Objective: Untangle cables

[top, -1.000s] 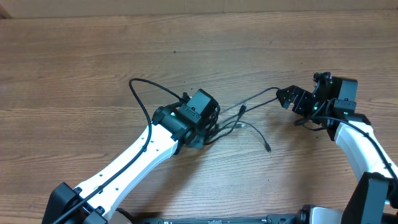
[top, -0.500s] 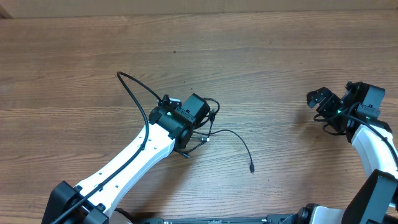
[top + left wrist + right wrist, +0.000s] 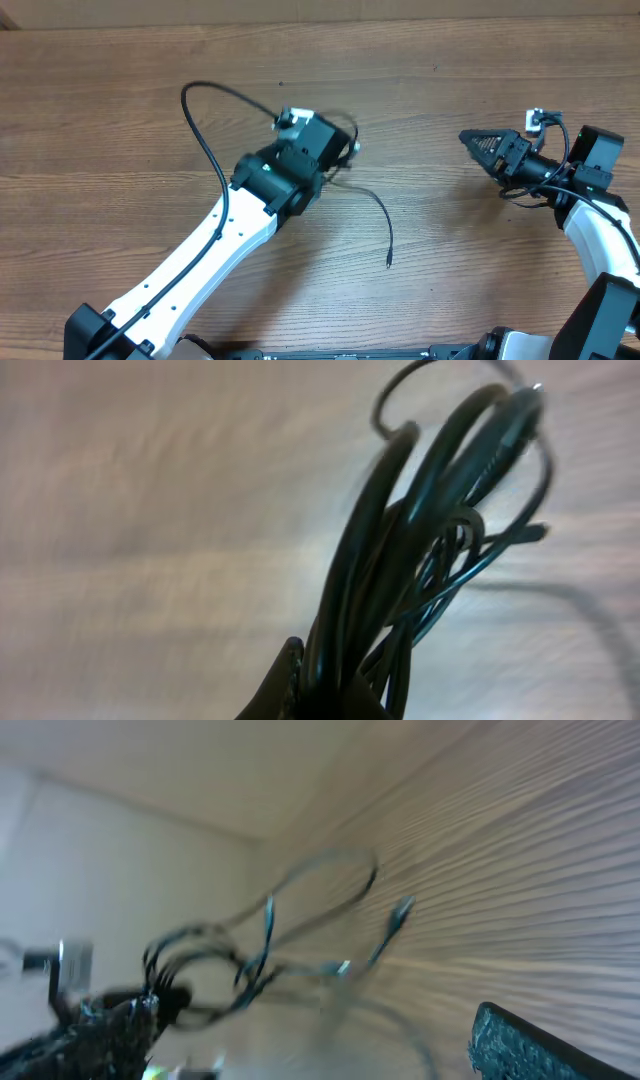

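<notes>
Black cables (image 3: 420, 560) clenched in a bunch by the left gripper (image 3: 332, 150) above the table (image 3: 120, 120), loose tail running toward the near edge, plug end (image 3: 388, 264) well left of the gaping, empty right gripper (image 3: 478, 140).

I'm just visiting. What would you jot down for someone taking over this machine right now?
Left hand: shut on the cables, a knotted bundle. One strand trails out to a plug tip on the table.
Right hand: open, empty, off to the right, clear of the bundle.
Done: bundle gripped.
Left: pull each cord free; none looks separated yet.
</notes>
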{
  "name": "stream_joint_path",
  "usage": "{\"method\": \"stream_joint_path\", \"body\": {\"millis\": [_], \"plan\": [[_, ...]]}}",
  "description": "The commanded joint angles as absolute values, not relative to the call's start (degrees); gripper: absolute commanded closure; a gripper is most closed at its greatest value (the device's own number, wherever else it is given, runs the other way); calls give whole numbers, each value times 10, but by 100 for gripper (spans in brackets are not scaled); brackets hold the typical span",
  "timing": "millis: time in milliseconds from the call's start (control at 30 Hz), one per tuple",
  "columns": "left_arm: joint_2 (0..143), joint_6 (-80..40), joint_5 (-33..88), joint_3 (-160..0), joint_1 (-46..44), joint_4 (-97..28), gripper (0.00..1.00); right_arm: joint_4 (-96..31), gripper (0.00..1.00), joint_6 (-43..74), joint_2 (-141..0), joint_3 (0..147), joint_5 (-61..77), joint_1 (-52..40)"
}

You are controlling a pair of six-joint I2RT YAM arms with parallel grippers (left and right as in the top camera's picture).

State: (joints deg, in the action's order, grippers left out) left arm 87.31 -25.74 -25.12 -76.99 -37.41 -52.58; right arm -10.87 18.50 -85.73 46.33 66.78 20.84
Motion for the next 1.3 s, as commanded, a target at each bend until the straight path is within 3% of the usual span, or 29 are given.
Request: {"method": "stream_joint_path", "body": {"millis": [0,400,667,800,867,1000,1267], "plan": [[871,-190,-215,-814,-374,-489,96,-94,0,214,-856,470,738,195],[871,-181,-160,-838,-374,-430,96,81,0,394,-829,470,717,126],[871,-180,-128,-838,-374,-420,96,113,0,543,-823,470,589,13],[871,-181,-119,-838,-374,-420,96,153,1,556,-823,470,585,-29],[871,-182,-107,-838,-374,-420,96,162,8,556,-823,470,576,-45],[871,-183,-65,-838,-374,-420,96,155,34,564,-823,470,542,-62],[871,-226,-59,-838,-374,-413,96,82,35,592,-823,470,472,-64]]}}
